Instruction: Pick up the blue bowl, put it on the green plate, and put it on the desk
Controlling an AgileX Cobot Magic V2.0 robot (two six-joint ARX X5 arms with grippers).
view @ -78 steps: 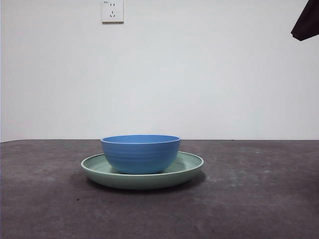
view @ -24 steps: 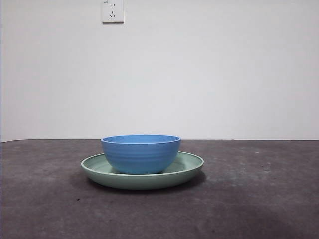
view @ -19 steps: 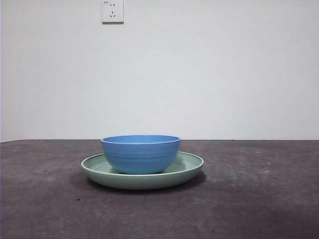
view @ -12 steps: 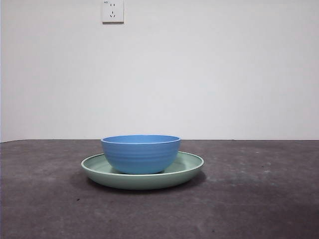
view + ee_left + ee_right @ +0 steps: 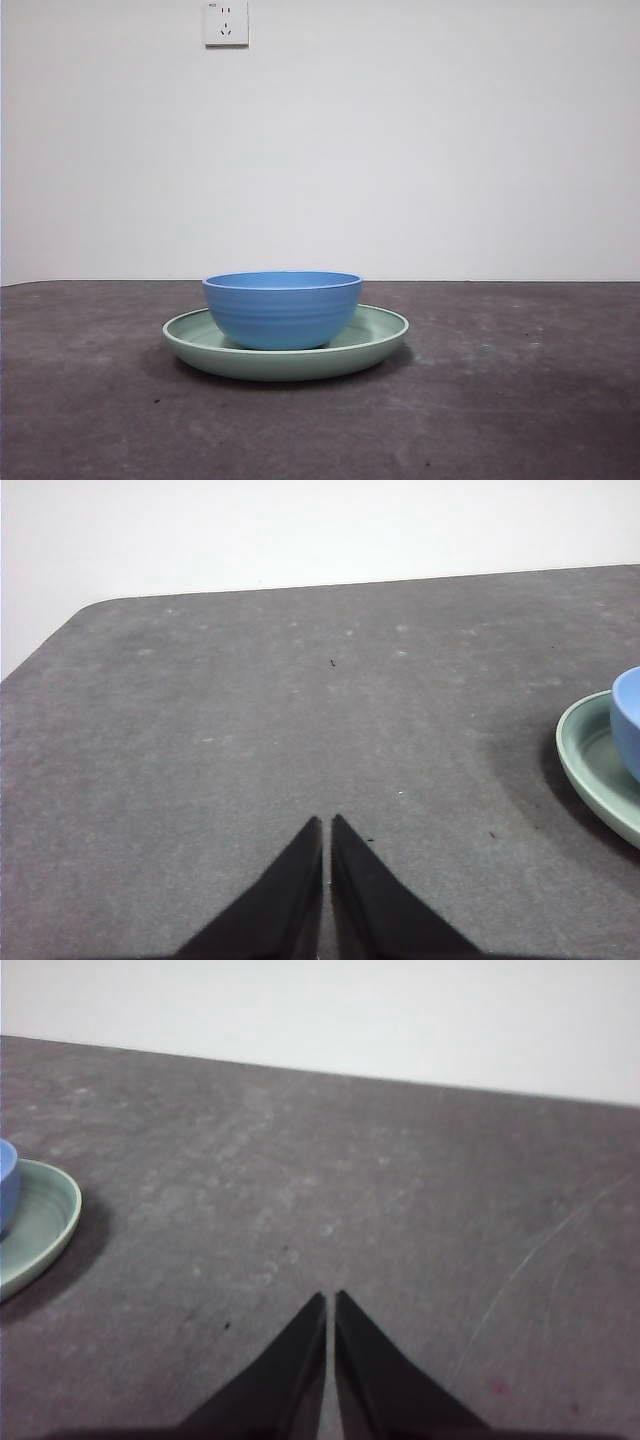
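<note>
Two dishes are sitting stacked on the worktop [image 5: 520, 400]: the blue bowl [image 5: 282, 309] is resting upright inside the green plate [image 5: 375, 340], near the middle of the front view. Both claws are waiting well apart from the stack, over bare worktop. The left claw [image 5: 327, 825] is showing its jaws pressed together and gripping nothing, and the right claw [image 5: 330, 1300] is likewise closed and empty. A white wall socket [image 5: 226, 22] is sitting high on the wall behind.
</note>
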